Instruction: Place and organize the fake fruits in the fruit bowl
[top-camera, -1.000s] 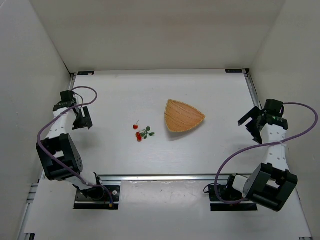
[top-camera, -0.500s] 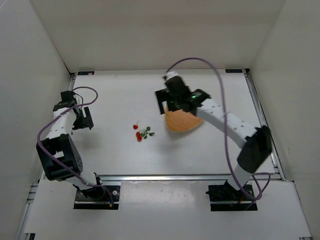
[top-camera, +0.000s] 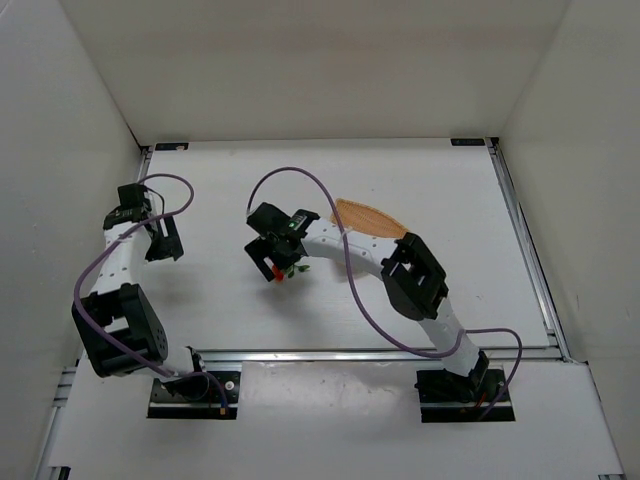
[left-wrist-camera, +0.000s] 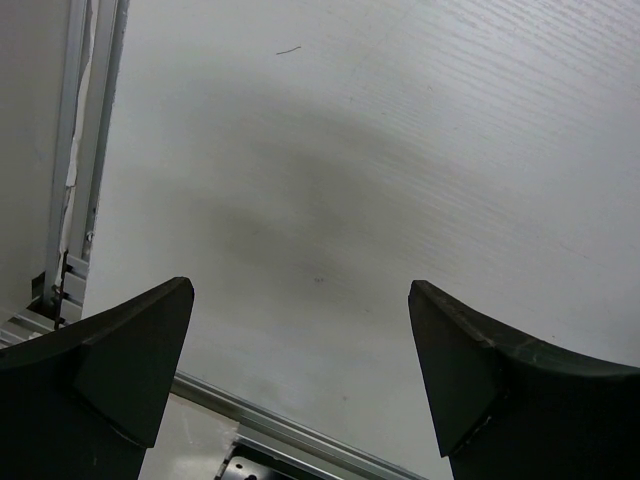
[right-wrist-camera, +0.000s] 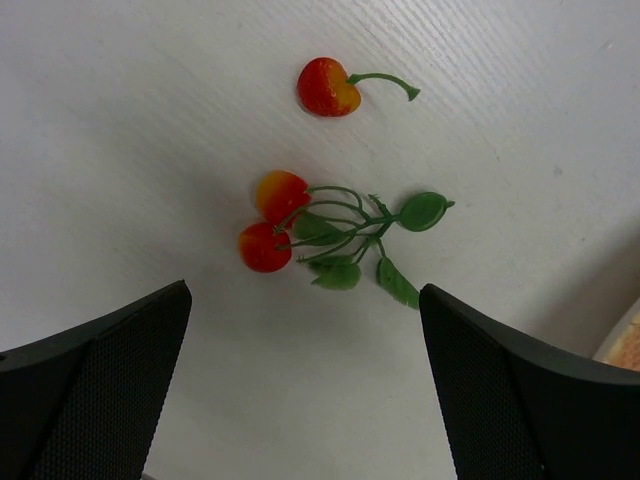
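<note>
White surface (top-camera: 220, 310): it carries everything, and my two arm bases are bolted at its near edge.
Left tool (top-camera: 163, 243): mine, out on the left side close to the side wall, jaws spread wide with nothing between them.
Left wrist view: my left tool (left-wrist-camera: 300, 290) hangs over bare surface, with a metal rail (left-wrist-camera: 85, 120) running along the left edge.
Right arm (top-camera: 350, 248): it stretches from my right base across to the middle, passing over the near part of the bowl.
Right tool (top-camera: 268, 262): hanging right above the fruit, jaws wide apart and gripping nothing.
Right wrist view: both dark fingers (right-wrist-camera: 110, 390) of my right tool (right-wrist-camera: 305, 292) frame the fruit from the near side and touch none of it.
Cluster (right-wrist-camera: 318, 228): two red-orange cherries on thin green stems with small leaves, lying flat on the surface between my fingers.
Cluster from above: only a red spot and some green (top-camera: 280, 274) show at my right tool's tip.
Single cherry (right-wrist-camera: 328, 87): just beyond the cluster and apart from it, stem curling to the right; from above my tool hides it.
Bowl (top-camera: 365, 215): light brown with a fine striped grain, right of the fruit and near it; a sliver (right-wrist-camera: 625, 345) shows at the wrist view's right edge.
Fruit: all of it lies on the surface, outside the bowl.
Walls (top-camera: 320, 70): plain white, closing the far side.
</note>
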